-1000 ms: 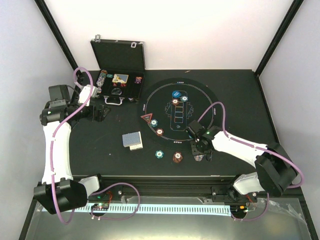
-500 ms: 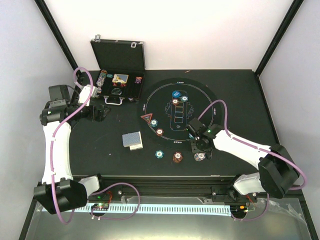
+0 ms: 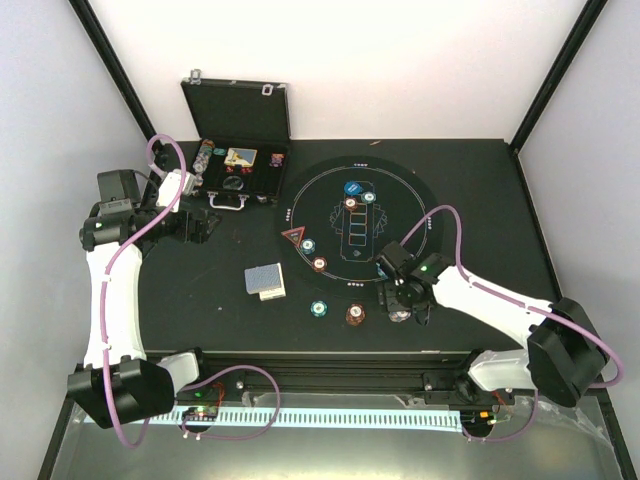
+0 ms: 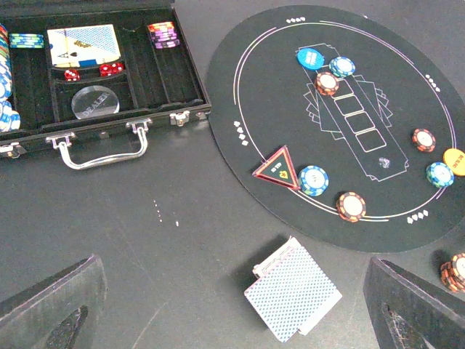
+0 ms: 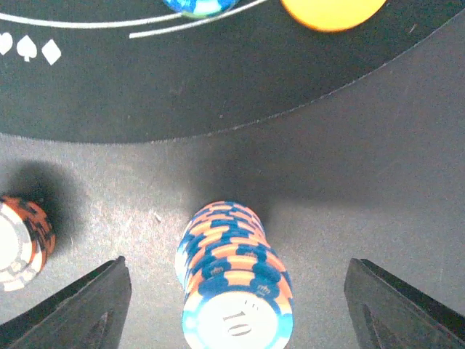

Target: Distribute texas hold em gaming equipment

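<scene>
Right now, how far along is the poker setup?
Done: the red triangle marker and several chips sit on the round mat, and a red-brown stack stands off its near edge. In hand: the right fingers stand open either side of a blue-and-orange stack resting on the table, clear of it. Left: the card deck lies undealt, and chips sit in the case.

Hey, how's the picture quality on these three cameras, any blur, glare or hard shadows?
Right wrist: the blue-and-orange chip stack is sharp and throws a soft shadow toward the mat; the orange disc is cropped at the top edge. Left wrist: crisp, even light, mild sheen on the clear dealer disc. Top external: evenly lit, chips too small to read.
</scene>
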You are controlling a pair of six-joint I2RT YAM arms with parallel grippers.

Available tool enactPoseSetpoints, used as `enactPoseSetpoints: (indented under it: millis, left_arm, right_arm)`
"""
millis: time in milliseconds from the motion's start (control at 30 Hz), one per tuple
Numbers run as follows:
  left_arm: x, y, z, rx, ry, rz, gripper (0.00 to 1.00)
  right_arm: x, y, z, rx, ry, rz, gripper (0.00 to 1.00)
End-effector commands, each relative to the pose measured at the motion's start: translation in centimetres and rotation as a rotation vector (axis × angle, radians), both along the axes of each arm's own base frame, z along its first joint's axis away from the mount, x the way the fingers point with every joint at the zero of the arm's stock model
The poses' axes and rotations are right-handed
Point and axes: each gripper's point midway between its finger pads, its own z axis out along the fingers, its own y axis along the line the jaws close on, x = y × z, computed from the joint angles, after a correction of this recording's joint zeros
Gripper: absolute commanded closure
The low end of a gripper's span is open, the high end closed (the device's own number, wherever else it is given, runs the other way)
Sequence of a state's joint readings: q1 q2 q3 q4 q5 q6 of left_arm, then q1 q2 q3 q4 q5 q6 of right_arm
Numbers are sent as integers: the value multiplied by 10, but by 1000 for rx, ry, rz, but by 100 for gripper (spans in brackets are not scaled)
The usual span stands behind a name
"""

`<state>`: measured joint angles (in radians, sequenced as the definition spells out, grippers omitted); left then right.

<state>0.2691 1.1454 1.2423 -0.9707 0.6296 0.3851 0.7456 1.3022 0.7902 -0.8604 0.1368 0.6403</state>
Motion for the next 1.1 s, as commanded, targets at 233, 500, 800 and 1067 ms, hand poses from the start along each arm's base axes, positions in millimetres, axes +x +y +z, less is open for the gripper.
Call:
enactPoseSetpoints:
  millis: [233,500,800,1067]
  left_arm:
    - [2,2,5,5,-17,6,1]
    - [3,2,5,3,-15,8,1]
    - [3,3,5,5,-17,8,1]
    - [3,3,4,6,-15,7,1]
  right_arm:
    - [-19,0,-6,-12,48,-4,28]
    - [-24,2,-8,-23,52,7,32]
    - [-26,1,-10,-50,54,8,34]
    - [-25,0,-10,-60,50,6,48]
